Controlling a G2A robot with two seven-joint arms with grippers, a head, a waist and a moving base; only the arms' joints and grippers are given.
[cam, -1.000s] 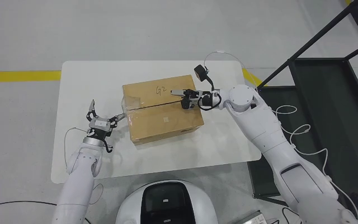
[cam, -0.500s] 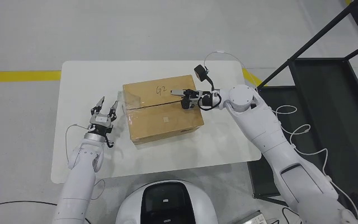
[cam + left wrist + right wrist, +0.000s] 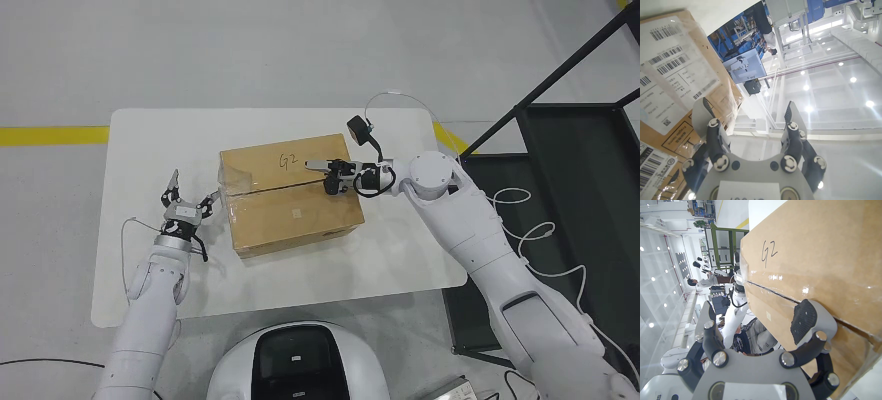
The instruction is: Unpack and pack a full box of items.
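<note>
1. The right gripper is spread open over the box, one pad resting on the top by the centre seam.
2. The left gripper, jaws also apart, hangs just beside the box's labelled end.
3. The single brown cardboard box is closed, with clear tape along its seam, a handwritten mark on top and white barcode labels on one end.
4. It sits mid-table, between the two grippers.

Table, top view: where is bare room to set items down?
Bare: table strip beyond the box, and the strip between box and near edge. Crowded: box's left end by the left hand; its top under the right hand.
</note>
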